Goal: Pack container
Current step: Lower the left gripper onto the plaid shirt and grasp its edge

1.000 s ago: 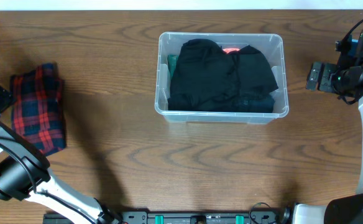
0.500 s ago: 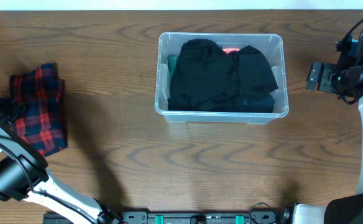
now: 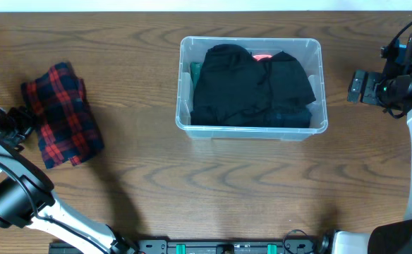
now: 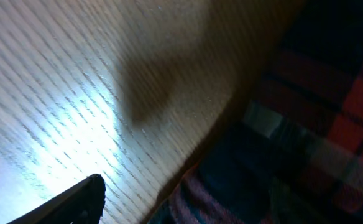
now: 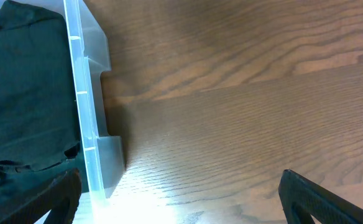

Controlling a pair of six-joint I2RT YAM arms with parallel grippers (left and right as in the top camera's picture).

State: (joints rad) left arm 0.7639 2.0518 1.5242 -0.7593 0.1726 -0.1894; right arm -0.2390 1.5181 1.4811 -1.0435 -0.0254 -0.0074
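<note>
Two arms are set at a brown wooden table (image 3: 262, 190) with strong grain; a pale strip is seen beyond its far edge. Parts of the wood are washed out by bright glare in both wrist views. The container (image 3: 185, 106) is placed upright at the middle of the table, toward the far side. It is filled with black clothing (image 3: 252, 88), beside which a scrap of red (image 3: 262, 56) and one of green (image 3: 195, 70) are glimpsed. A red and navy plaid cloth (image 3: 63, 116) lies folded on the wood, well apart to the left. The left gripper (image 3: 19, 121) is held against that cloth's left edge; it is open, not clamped. The right gripper (image 3: 358, 86) is spread wide and empty, near the container's right side.
</note>
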